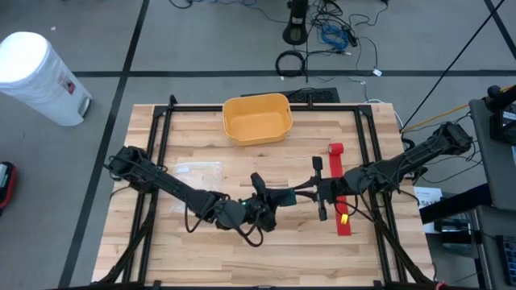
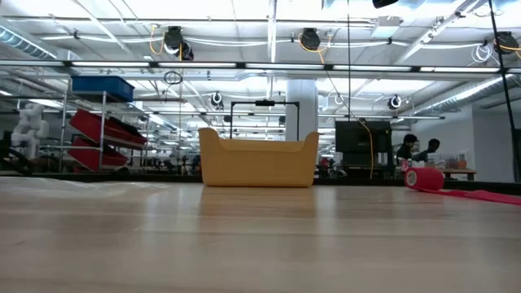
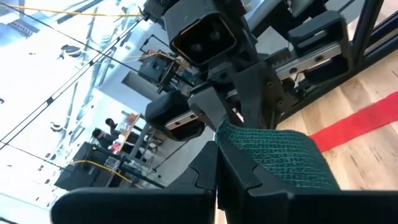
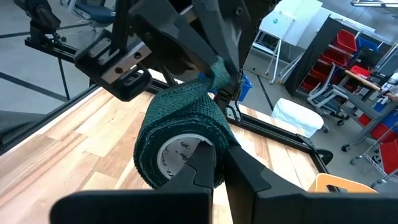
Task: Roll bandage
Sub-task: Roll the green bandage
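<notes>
Above mid-tabletop (image 1: 185, 250) you see the green bandage roll (image 4: 180, 146) clamped edgewise in the right pincer (image 4: 217, 165); its free tail runs straight across to the left pincer (image 3: 217, 171), clamped on it.

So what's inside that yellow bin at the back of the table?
From above, the yellow bin looks empty: only its bare yellow floor shows. At table level its front wall hides the inside. The red bandage roll lies outside it, on the table.
</notes>
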Available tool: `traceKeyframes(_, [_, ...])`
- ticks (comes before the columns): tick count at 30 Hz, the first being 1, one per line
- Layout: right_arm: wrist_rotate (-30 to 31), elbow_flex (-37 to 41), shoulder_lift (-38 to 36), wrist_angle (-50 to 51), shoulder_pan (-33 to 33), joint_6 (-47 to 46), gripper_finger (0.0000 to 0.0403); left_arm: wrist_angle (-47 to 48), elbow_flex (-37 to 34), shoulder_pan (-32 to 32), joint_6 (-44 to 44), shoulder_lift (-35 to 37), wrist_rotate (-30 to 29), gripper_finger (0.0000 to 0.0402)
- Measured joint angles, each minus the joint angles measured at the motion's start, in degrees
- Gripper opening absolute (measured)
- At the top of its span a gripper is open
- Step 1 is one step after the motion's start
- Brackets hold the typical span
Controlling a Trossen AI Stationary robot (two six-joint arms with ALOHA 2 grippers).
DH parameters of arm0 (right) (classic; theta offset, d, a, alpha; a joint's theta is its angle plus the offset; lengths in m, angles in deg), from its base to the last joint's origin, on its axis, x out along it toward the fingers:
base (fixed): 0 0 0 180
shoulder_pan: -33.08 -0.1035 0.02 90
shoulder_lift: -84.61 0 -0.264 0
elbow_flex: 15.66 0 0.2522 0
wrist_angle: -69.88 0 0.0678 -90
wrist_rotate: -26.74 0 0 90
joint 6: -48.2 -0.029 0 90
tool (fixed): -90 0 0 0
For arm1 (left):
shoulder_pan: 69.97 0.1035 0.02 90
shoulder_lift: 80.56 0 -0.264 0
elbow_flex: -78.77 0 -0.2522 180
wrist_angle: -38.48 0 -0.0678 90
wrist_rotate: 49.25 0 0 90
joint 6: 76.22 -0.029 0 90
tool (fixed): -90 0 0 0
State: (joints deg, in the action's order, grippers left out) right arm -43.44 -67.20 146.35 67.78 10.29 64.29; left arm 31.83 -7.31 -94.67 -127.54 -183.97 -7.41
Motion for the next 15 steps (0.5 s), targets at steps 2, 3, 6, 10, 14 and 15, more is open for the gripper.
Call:
traceKeyframes(2, [0.0,0.0,0.0,0.0,0.0,0.0,0.0011,0.0,0.0,0.2,0.0,0.0,-0.7,0.0010])
traceKeyframes(3, [0.0,0.0,0.0,0.0,0.0,0.0,0.0011,0.1,0.0,0.2,0.0,0.0,-1.3,0.0010])
traceKeyframes(6, [0.0,0.0,0.0,0.0,0.0,0.0,0.0011,0.4,0.0,0.2,0.0,0.0,-2.8,0.0010])
traceKeyframes(10, [-0.2,0.0,0.0,0.0,0.0,0.0,0.0011,2.3,0.0,0.2,1.9,0.0,-2.9,0.0010])
traceKeyframes(14, [-0.2,0.0,0.0,0.1,0.0,0.0,0.0011,4.8,0.0,0.2,3.0,0.0,-3.0,0.0010])
traceKeyframes(15, [-0.2,0.0,0.0,0.1,0.0,0.0,0.0011,5.0,0.0,0.2,3.2,0.0,-3.0,0.0010])
